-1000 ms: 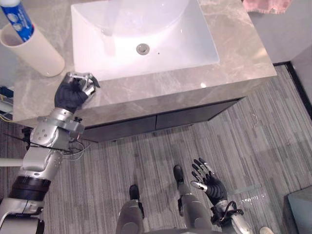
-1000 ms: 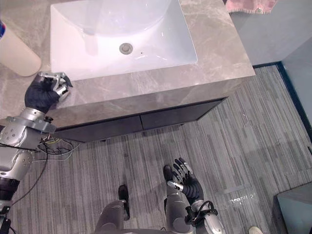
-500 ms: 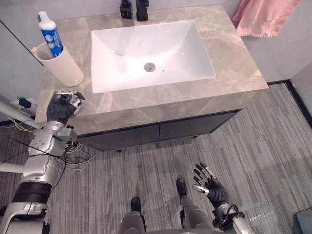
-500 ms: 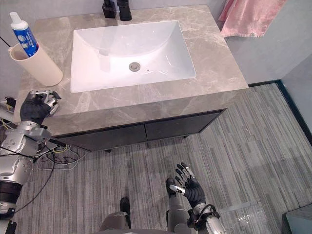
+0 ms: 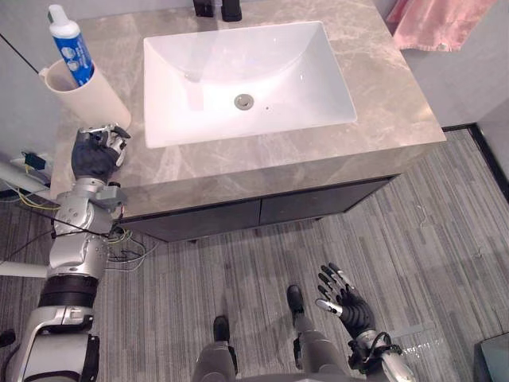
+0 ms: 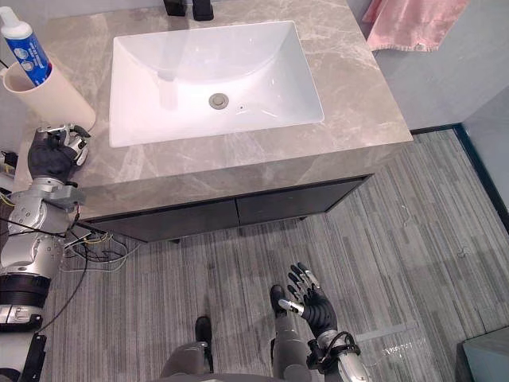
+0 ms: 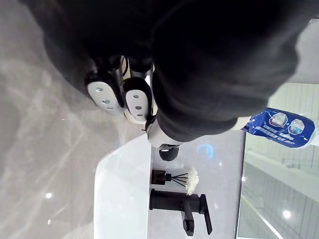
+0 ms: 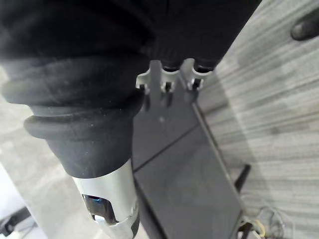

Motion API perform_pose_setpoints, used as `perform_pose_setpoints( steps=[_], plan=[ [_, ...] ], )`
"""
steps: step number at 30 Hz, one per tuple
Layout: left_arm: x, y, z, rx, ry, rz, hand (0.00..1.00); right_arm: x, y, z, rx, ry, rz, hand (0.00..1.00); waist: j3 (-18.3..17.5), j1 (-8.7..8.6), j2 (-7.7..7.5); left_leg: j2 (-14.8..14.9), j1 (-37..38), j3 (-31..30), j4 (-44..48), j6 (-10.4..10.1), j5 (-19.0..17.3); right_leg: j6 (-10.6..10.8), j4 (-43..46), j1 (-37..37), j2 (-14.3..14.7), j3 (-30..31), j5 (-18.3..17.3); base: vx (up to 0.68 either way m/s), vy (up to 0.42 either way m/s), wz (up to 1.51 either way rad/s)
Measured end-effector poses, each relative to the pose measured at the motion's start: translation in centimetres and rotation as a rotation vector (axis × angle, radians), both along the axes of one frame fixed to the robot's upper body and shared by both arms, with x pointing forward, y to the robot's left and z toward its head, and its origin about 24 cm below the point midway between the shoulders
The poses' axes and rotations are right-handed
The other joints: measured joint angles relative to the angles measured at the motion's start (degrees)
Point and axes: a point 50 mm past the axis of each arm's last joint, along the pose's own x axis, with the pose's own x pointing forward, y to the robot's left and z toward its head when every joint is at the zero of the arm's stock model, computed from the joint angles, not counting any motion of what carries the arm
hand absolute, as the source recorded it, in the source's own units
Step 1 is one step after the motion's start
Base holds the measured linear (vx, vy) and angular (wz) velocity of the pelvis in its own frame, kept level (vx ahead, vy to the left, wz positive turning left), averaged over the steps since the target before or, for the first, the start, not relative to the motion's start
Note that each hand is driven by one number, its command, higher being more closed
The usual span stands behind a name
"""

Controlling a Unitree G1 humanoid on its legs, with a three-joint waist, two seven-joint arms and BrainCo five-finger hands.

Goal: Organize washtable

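Left hand [image 5: 95, 151] sat curled, empty, at the bench's [image 5: 382, 95] left edge by the cup [image 5: 94, 99]; right hand [image 5: 347, 303] hung splayed.

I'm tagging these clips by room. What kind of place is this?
Most likely a bathroom: a white sink set in a marble-look counter, a cup holding a toothpaste tube beside it, and a pink towel past the far right corner.

Marble countertop [image 5: 382, 95] w/ sink [image 5: 246, 72], cup [image 5: 95, 103], faucet [image 5: 231, 9]

The left hand [image 7: 189, 74], fingers [image 7: 105, 94] curled, sits over the marble counter [image 7: 40, 149] beside the white sink [image 7: 122, 199] and black tap [image 7: 172, 200].
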Motion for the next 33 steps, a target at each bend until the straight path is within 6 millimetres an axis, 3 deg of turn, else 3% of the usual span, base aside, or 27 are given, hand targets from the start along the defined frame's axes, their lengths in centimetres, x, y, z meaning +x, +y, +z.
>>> perform_pose_setpoints(
  steps=[2,11,24,27,30,31,33],
  plan=[
    [0.2,-0.2,0.6,0.000,-0.019,-0.004,1.00,0.0,0.0,0.0,0.000,-0.002,0.000,0.00,0.2,0.11,-0.41,0.0,-0.7,0.3,0.3,0.0,0.0,-0.1,0.0,-0.8,0.0,0.3,0.2,-0.04,-0.007,-0.05],
    [1.4,-1.4,7.2,0.033,-0.228,-0.014,1.00,0.6,0.7,1.8,0.016,-0.082,0.020,0.00,4.7,0.27,-1.92,1.5,-7.3,1.2,5.5,-0.3,-1.1,-0.9,0.0,-5.5,0.7,1.1,1.7,-0.05,-0.030,-0.05],
    [1.8,-2.7,9.9,0.074,-0.306,-0.058,1.00,0.5,1.2,3.6,0.024,-0.152,0.053,0.00,5.6,2.54,-1.99,4.9,-13.0,1.2,11.8,-1.3,-3.2,-3.4,0.0,-8.1,3.1,0.3,1.9,-0.06,-0.034,-0.03],
    [1.9,-3.4,10.8,0.083,-0.330,-0.079,1.00,0.1,1.4,4.3,0.035,-0.171,0.060,0.00,5.8,3.45,-2.05,5.1,-14.8,1.2,13.0,-1.1,-3.4,-5.9,0.0,-9.2,3.1,-0.8,1.7,-0.07,-0.003,-0.04],
    [2.0,-3.4,11.0,0.084,-0.331,-0.079,1.00,0.1,1.4,4.4,0.036,-0.175,0.061,0.00,5.8,3.49,-2.06,5.8,-15.3,1.4,14.0,-1.1,-3.9,-6.4,0.0,-9.2,3.2,-1.3,1.7,-0.08,-0.002,-0.07],
    [2.0,-3.4,11.1,0.085,-0.333,-0.079,1.00,0.1,1.4,4.3,0.034,-0.174,0.064,0.00,5.8,3.55,-2.06,5.9,-15.7,1.5,14.6,-1.2,-4.3,-7.8,0.0,-9.3,3.5,-1.4,1.7,-0.07,-0.001,-0.08],
    [2.3,-3.6,11.3,0.089,-0.332,-0.085,1.00,0.1,1.4,4.3,0.027,-0.172,0.074,0.00,5.8,3.70,-2.08,6.1,-16.0,1.5,15.0,-1.1,-4.4,-8.5,0.0,-9.4,3.6,-1.5,1.3,-0.06,-0.013,-0.04]
  ],
)
